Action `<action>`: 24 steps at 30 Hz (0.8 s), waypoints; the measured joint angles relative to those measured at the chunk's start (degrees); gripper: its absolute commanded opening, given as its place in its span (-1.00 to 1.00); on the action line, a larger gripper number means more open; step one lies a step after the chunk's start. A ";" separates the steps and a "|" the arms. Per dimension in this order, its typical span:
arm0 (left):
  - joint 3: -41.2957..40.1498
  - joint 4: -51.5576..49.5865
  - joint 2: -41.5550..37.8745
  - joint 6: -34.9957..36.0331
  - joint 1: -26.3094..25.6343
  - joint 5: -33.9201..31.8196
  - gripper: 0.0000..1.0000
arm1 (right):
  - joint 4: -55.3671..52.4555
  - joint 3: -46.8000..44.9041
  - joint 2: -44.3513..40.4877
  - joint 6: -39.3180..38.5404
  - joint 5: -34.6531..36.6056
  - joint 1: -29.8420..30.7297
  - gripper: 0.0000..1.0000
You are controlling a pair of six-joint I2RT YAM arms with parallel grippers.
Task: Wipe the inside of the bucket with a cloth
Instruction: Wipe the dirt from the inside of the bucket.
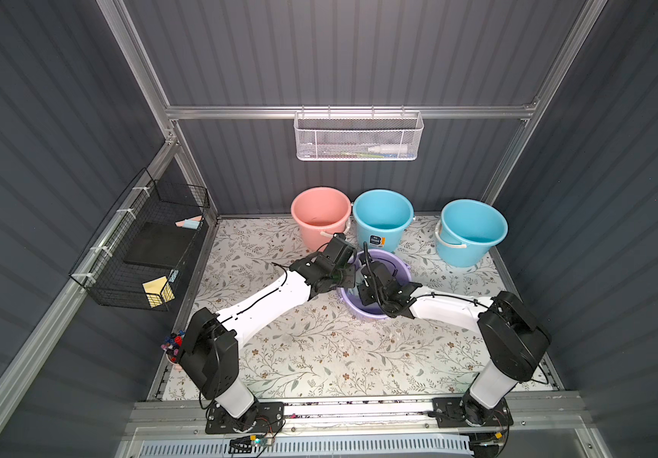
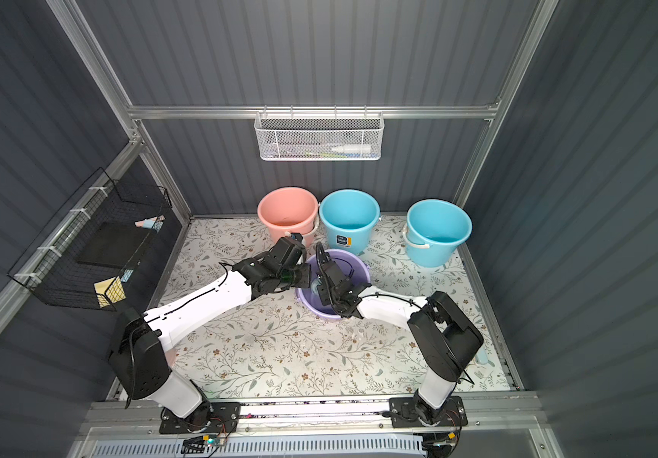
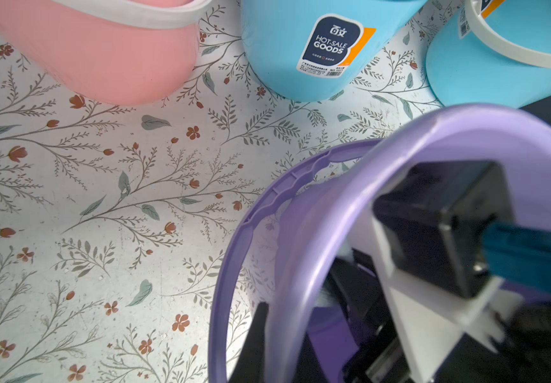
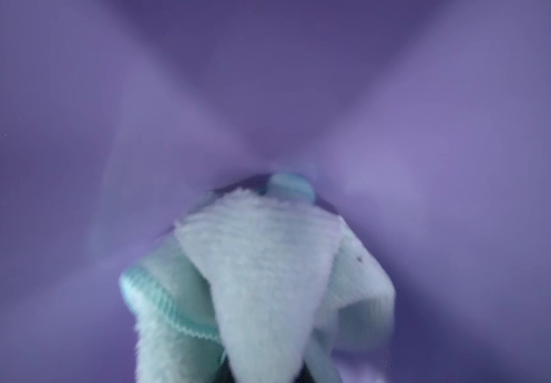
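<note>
The purple bucket (image 1: 361, 312) stands mid-desk (image 1: 319, 357), just in front of a blue bucket (image 1: 382, 216). A pink bucket (image 1: 321, 214) is to the left of that one, and a second blue one (image 1: 472, 230) stands apart on the right. Both arms meet at the purple bucket.

The left pincer (image 1: 350, 278) is at the bucket's left rim, clenched. In the left wrist view the purple wall (image 3: 317, 215) runs right past the camera, so the pincer seems to be gripping that wall. The contact itself is hidden. The bucket's handle (image 3: 267, 199) lies down beside the rim.

The right pincer (image 1: 363, 292) reaches down inside the bucket and is clenched on the cloth (image 4: 267, 265). The cloth is pale mint and fluffy with a stitched edge. In the right wrist view it bunches forward, with purple plastic (image 4: 267, 83) on every side. That view is blurred, so I cannot tell whether the cloth presses the floor or the side.
</note>
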 measured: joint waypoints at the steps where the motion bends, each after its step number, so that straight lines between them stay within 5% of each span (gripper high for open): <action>1: 0.00 -0.07 0.00 0.00 0.00 0.00 -1.00 | -0.68 0.07 -0.26 -1.05 1.90 0.07 -1.00; 7: 0.02 -0.76 0.00 0.00 -0.07 0.00 -1.00 | -10.64 2.51 -1.49 -6.60 9.66 0.11 -1.00; 13: 0.09 -1.64 0.00 0.02 -0.76 0.00 -1.00 | -25.81 6.99 -1.62 -7.76 8.44 0.11 -1.00; 24: 0.50 -4.13 0.00 0.28 -1.16 -0.17 -1.00 | -48.63 14.53 3.74 -6.45 -15.67 0.02 -1.00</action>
